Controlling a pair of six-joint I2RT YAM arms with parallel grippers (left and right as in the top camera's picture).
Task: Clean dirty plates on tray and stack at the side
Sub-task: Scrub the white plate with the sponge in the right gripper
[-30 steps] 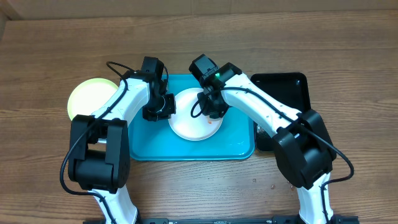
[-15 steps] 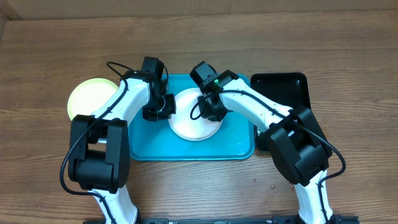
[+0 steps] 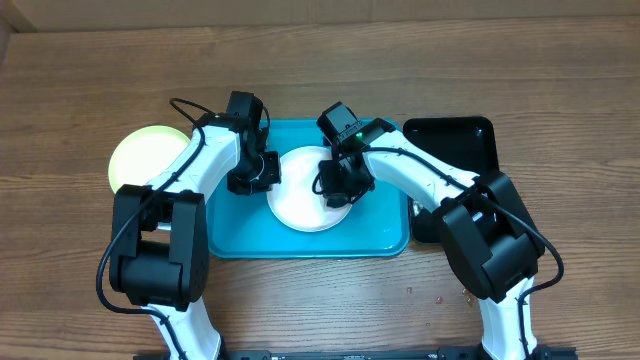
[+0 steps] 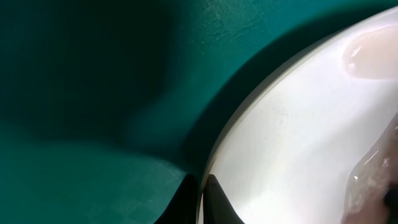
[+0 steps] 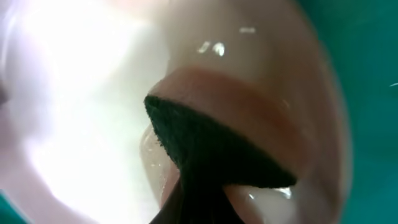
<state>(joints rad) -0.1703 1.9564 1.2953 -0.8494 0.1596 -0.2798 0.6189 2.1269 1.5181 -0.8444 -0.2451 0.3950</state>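
right gripper point(image 3: 340, 188), clamping a dark pad point(image 5: 211, 146), has shifted across the white plate point(image 3: 298, 208), likely light, stiff, slick; left gripper point(image 3: 255, 178) pinches its rim, the best hold.

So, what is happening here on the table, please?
The robot is cleaning a white plate that lies on the turquoise tray. The left fingers pinch the plate's left rim to hold it, while the right fingers press a dark wiping pad onto its surface. A yellow-green plate sits on the table to the left, off the tray.
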